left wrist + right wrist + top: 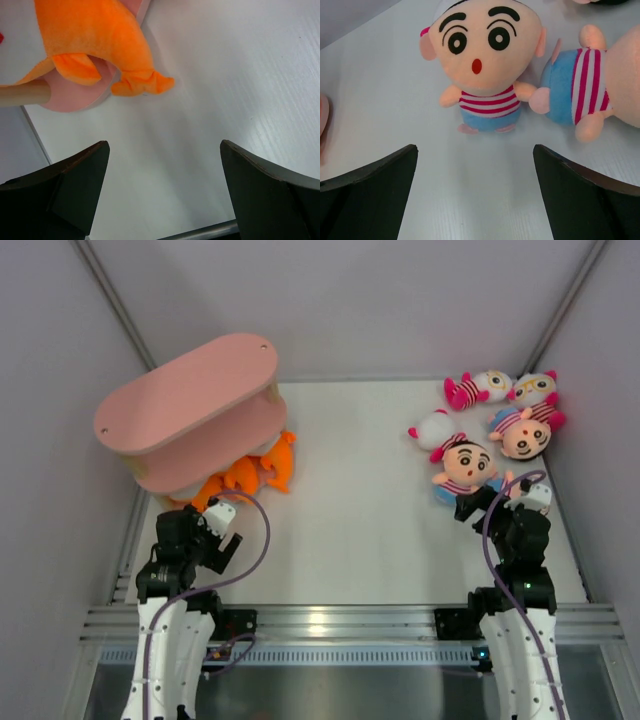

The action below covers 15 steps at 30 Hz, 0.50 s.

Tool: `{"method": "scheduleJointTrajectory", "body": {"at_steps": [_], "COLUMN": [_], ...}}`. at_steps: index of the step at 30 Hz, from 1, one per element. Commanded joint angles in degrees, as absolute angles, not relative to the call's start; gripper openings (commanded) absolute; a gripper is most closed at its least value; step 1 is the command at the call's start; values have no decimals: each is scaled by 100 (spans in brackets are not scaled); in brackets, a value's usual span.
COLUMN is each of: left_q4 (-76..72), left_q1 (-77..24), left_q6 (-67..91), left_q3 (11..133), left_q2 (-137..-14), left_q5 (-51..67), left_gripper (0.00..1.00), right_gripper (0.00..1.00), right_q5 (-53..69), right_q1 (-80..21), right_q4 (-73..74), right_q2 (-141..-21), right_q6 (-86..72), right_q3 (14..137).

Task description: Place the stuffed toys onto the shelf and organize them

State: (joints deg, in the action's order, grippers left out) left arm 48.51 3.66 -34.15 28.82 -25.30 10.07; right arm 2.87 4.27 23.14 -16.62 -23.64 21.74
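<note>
White tabletop | peach-headed plush boy doll, red-white striped shirt, blue pants, face-up near right fingers, spread wide | pink oval-board shelf far left | left fingers wide, empty

The setting is a robot test cell in a laboratory, not a home or a shop. Indicators:

- A plain white counter is enclosed on three sides by bare grey-white wall panels, joined at metal corner strips.
- Slotted aluminium rails run along the near edge of the counter.
- The left arm and the right arm, both white and black, are mounted side by side at these rails.
- A purple cable runs exposed along each arm.
- The items on the counter read as staged props: a pink shelf, orange plush animals and a cluster of stuffed toys.
</note>
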Motion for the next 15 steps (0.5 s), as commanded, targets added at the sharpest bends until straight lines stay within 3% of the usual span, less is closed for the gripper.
{"method": "scheduleJointTrajectory", "body": {"at_steps": [1, 7, 15], "left_q4": [4526, 4526, 4544], "left_q1": [404, 396, 396], "left_q6": [-3086, -2461, -2505], "left_q3": [3023, 3848, 4104], "left_q2": [-2575, -2707, -2988], "left_q5": [572, 62, 765], "left_gripper": [98, 98, 98], "right_gripper": [99, 99, 99], "right_q5": [45, -869, -211], "right_q1": [360, 360, 369], "right_q4": [1986, 2232, 2593], "right_q2": [-1705, -2494, -5078], "right_q6": [-2373, -2812, -2083], "right_q3": [2373, 2671, 4225]}}
